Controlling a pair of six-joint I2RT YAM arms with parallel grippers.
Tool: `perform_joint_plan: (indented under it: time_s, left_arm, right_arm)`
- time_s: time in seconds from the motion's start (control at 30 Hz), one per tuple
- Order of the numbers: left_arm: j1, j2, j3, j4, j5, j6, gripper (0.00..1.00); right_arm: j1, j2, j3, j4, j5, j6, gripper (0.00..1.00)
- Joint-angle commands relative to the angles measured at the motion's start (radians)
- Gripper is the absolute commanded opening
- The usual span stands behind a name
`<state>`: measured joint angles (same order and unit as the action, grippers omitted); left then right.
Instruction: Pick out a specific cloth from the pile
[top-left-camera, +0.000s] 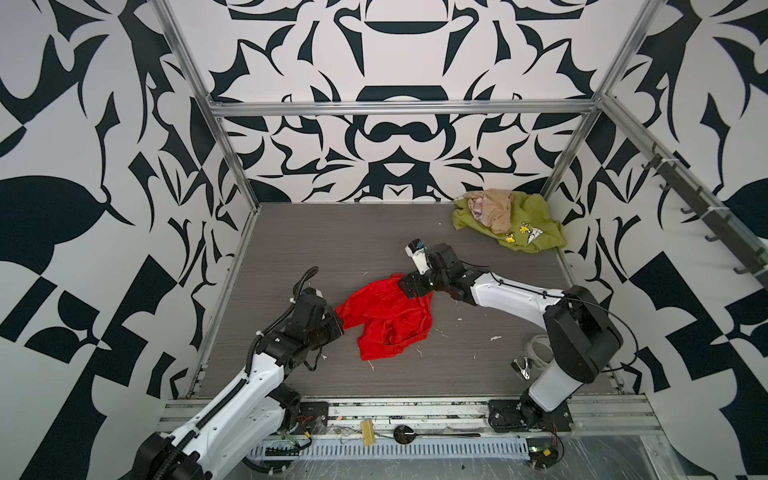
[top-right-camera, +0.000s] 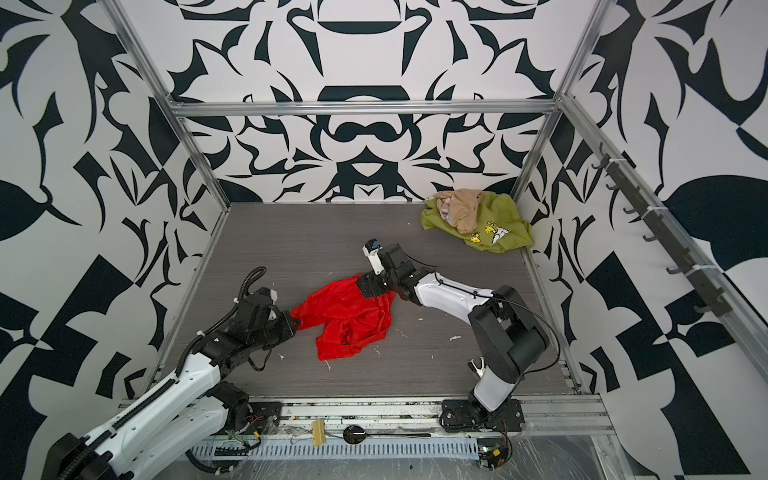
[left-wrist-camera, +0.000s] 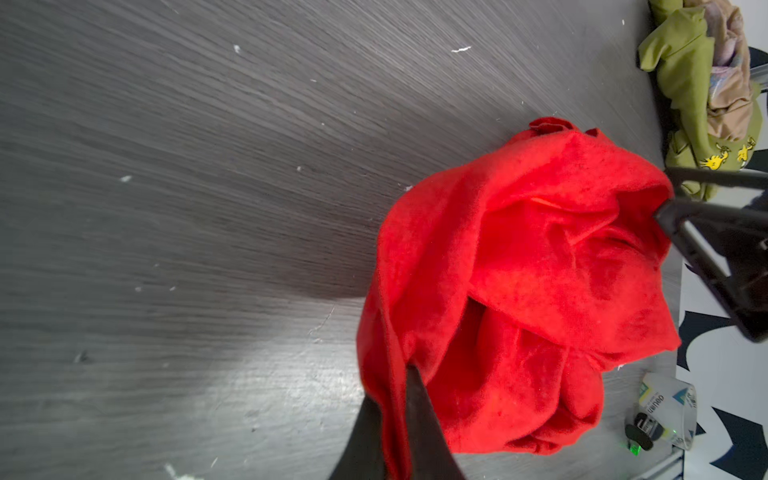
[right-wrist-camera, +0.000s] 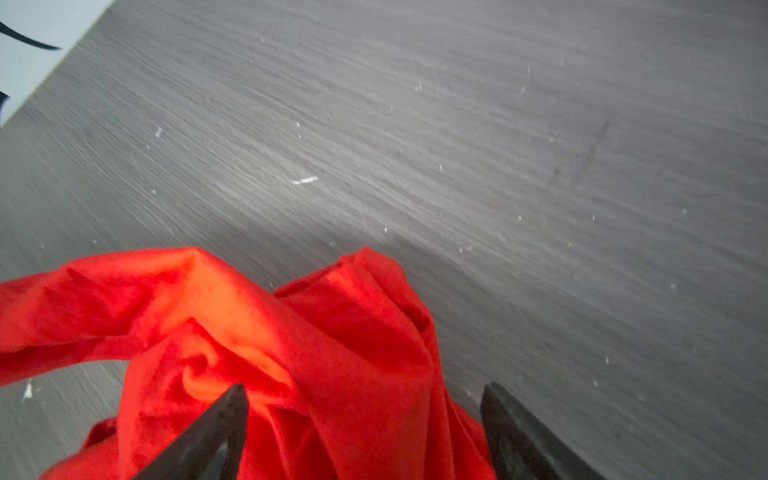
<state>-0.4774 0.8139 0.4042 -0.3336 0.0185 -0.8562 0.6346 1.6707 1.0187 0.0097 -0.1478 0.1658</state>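
1. Lying crumpled near the middle of the grey desk (top-left-camera: 332, 232), the red cloth (top-left-camera: 390, 320) (top-right-camera: 345, 316) is sitting well apart from the pile (top-left-camera: 511, 220) (top-right-camera: 478, 220) in both top views.
2. The left tool (top-left-camera: 341, 322) (top-right-camera: 296, 322) is gripping the cloth's left edge. In the left wrist view, its jaws (left-wrist-camera: 405, 374) are pinching tight on a fold of fabric.
3. The right tool (top-left-camera: 409, 294) (top-right-camera: 370, 291) is hanging over the cloth's far right corner. In the right wrist view, its jaws (right-wrist-camera: 365, 388) are standing wide apart, straddling a raised ridge of red fabric without clamping it.
4. The pile is resting in the desk's far right corner, with a beige garment (top-left-camera: 494, 208) lying on a green shirt (top-left-camera: 532, 232) with a yellow cartoon print.
5. White specks are dotting the desk around the cloth.
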Motion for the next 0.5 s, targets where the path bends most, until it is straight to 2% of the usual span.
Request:
perform_joint_plan:
  time_s: [0.0, 0.23, 0.47]
  left_arm:
    - [0.016, 0.004, -0.036, 0.034, 0.021, -0.001, 0.13]
    - [0.042, -0.027, -0.067, 0.014, 0.028, -0.004, 0.18]
    - [0.078, -0.071, -0.087, -0.003, 0.039, 0.006, 0.35]
  right_arm:
    - [-0.011, 0.030, 0.045, 0.058, -0.016, -0.014, 0.89]
    - [-0.038, 0.108, 0.074, 0.059, 0.000, -0.017, 0.86]
    - [-0.083, 0.154, 0.038, 0.123, -0.028, 0.019, 0.84]
